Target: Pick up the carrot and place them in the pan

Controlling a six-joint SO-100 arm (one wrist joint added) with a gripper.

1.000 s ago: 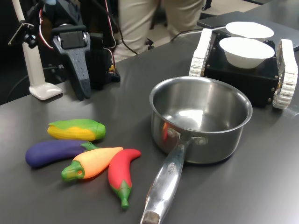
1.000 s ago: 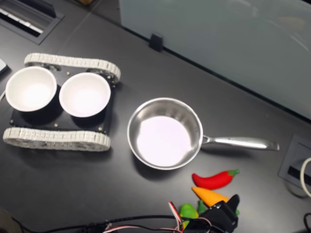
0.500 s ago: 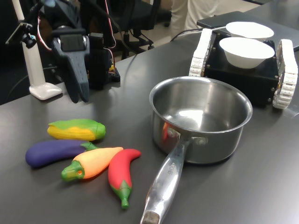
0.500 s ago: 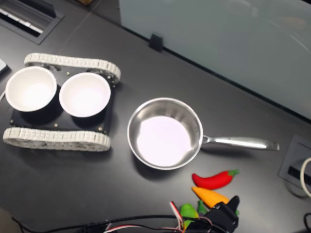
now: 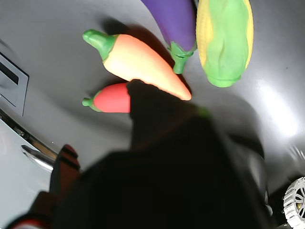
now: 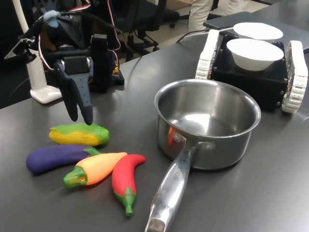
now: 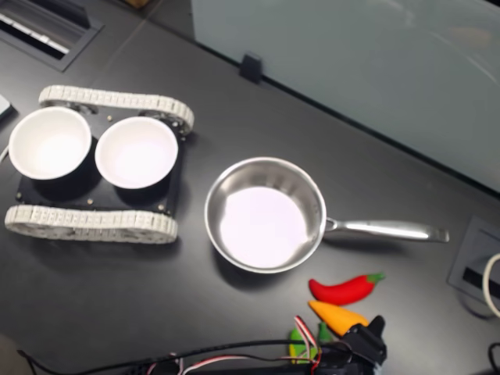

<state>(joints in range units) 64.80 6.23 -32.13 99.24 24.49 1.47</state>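
The carrot (image 6: 99, 166) lies on the dark table among the toy vegetables, its green stem toward the first exterior view's left; the wrist view shows the carrot (image 5: 143, 64) just beyond one dark finger (image 5: 152, 112). The carrot (image 7: 337, 315) also shows near the second exterior view's bottom edge. My gripper (image 6: 80, 117) points down above the corn (image 6: 79, 134), behind the carrot, with its fingertips partly open and nothing held. The steel pan (image 6: 212, 145) stands empty to the first exterior view's right, handle (image 6: 169, 193) toward the camera; the pan (image 7: 266, 162) also shows from above.
A red chili (image 6: 125, 176) touches the carrot's side, and a purple eggplant (image 6: 53, 157) lies on its other side. Two white bowls (image 6: 254, 50) sit on a black tracked base (image 6: 251, 82) behind the pan. A white stand (image 6: 41, 82) is at the back left.
My gripper has moved slightly down and sideways above the corn. Its fingertips have parted slightly. The person behind the table has walked to the right.
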